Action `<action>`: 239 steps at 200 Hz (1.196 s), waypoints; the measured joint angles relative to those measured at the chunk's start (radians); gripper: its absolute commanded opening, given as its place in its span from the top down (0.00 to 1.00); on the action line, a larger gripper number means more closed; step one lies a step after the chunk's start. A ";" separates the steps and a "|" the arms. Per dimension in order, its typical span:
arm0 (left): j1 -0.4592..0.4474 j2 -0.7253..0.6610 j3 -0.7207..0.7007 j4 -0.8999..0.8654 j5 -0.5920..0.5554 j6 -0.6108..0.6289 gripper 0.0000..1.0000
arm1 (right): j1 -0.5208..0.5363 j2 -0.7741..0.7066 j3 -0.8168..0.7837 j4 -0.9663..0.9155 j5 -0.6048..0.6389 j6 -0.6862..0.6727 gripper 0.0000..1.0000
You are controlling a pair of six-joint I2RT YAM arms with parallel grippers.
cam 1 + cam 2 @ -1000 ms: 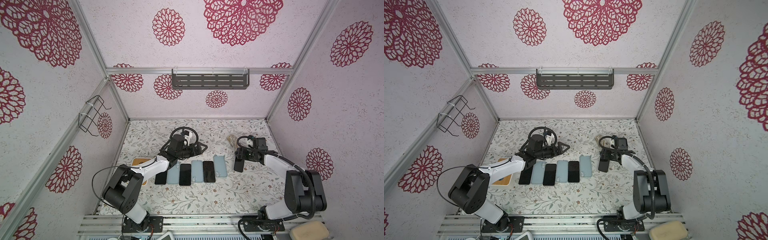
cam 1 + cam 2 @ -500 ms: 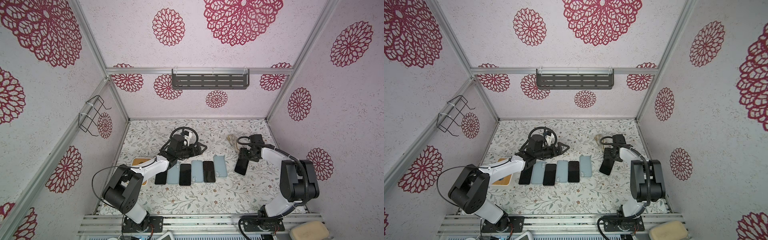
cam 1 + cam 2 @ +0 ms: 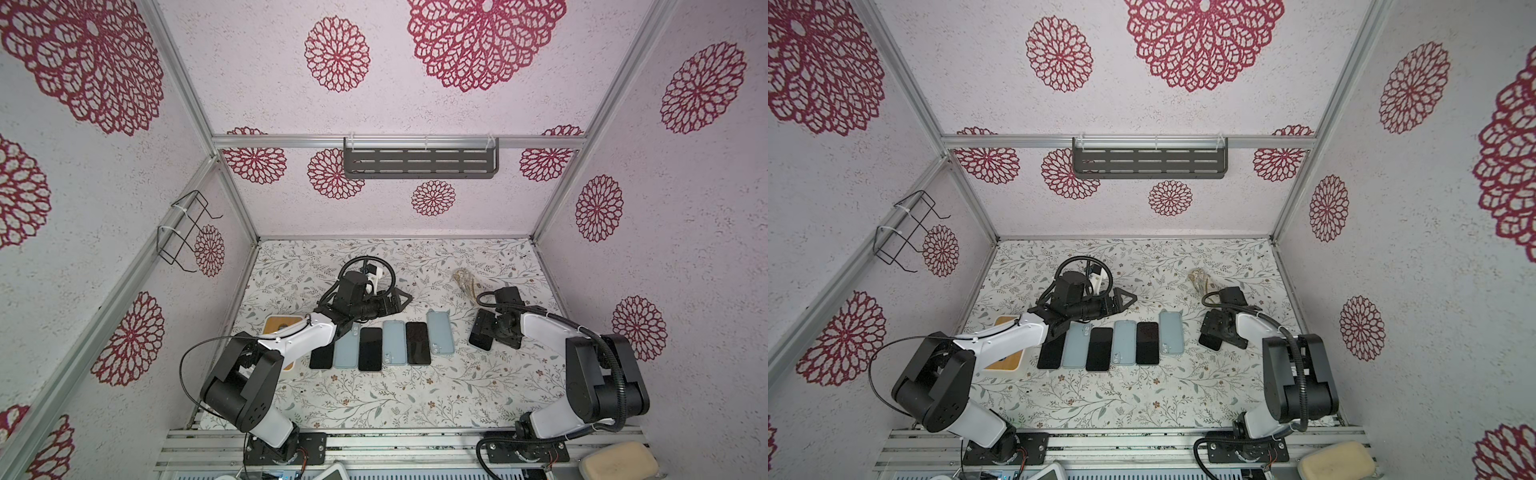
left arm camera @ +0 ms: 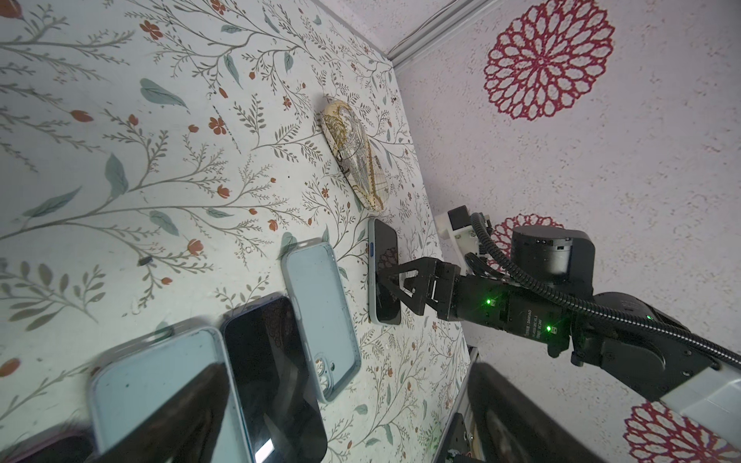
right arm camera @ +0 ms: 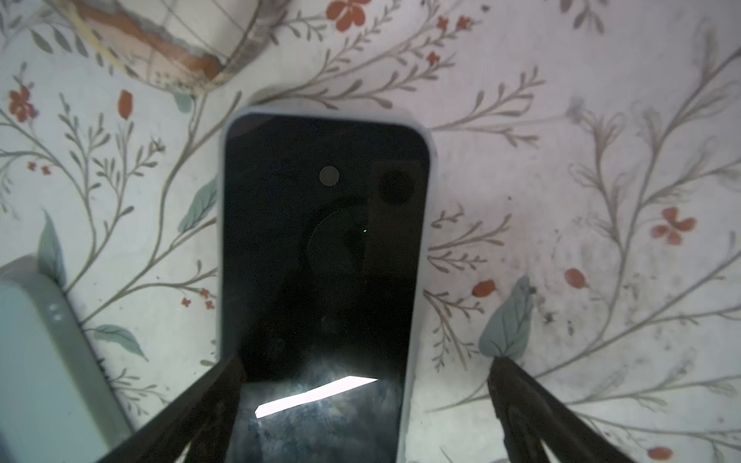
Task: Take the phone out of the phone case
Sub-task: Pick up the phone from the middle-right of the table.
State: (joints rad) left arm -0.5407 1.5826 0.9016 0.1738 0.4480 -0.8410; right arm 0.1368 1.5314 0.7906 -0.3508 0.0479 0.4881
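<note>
The right arm folds in from its base, forearm angled toward the middle, with the right tool low over the phone. Its fingers are spread: one overlaps the phone's long edge and the other stands apart from it. The phone lies screen up in its pale case on the worktop, beside the row, toward the right arm. The left arm stretches over that row. The left tool is level, spread and empty.
</note>
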 measured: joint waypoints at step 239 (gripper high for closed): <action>0.000 -0.001 -0.016 -0.023 -0.011 0.003 0.03 | 0.092 0.075 0.038 0.008 0.116 0.003 0.16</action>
State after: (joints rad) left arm -0.5407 1.5814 0.8856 0.1509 0.4370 -0.8379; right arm 0.2287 1.6066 0.8288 -0.3428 0.1642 0.4915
